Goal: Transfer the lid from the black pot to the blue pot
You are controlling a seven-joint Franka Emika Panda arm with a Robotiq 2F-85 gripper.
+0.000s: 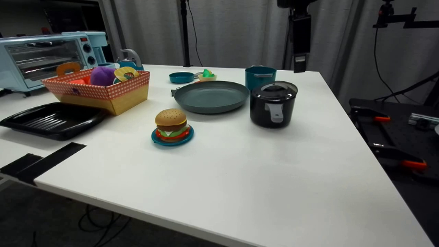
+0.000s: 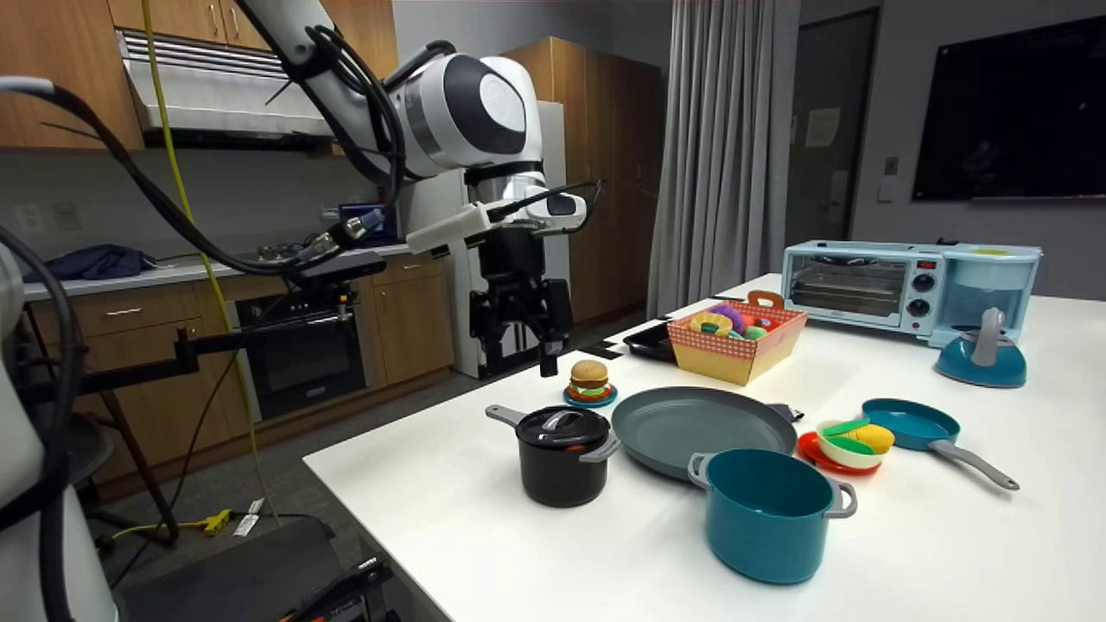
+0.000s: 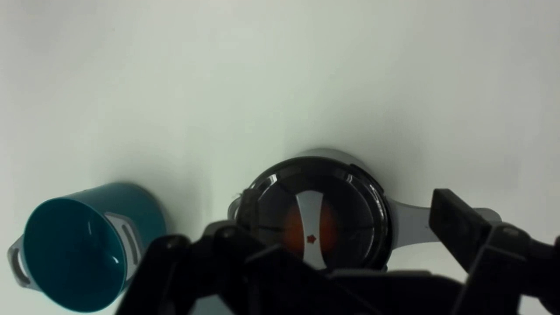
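Lid (image 3: 311, 218) on black pot (image 2: 562, 475), below the spread hand (image 2: 520, 363), apart

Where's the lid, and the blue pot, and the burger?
Lid (image 3: 311, 218), in the wrist view: on its grey handle.
Blue pot (image 2: 767, 540), in an exterior view: on its outer wall.
Burger (image 1: 170, 119), in an exterior view: on its top bun.

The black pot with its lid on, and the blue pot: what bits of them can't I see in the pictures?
Wrist view: the bottom edge of the lid, hidden behind the end effector.
Wrist view: what the orange-red patch in the lid is; too blurred to tell.
In an exterior view: most of the lower part of the blue pot, behind the black pot; its inside bottom too, behind its own front wall.
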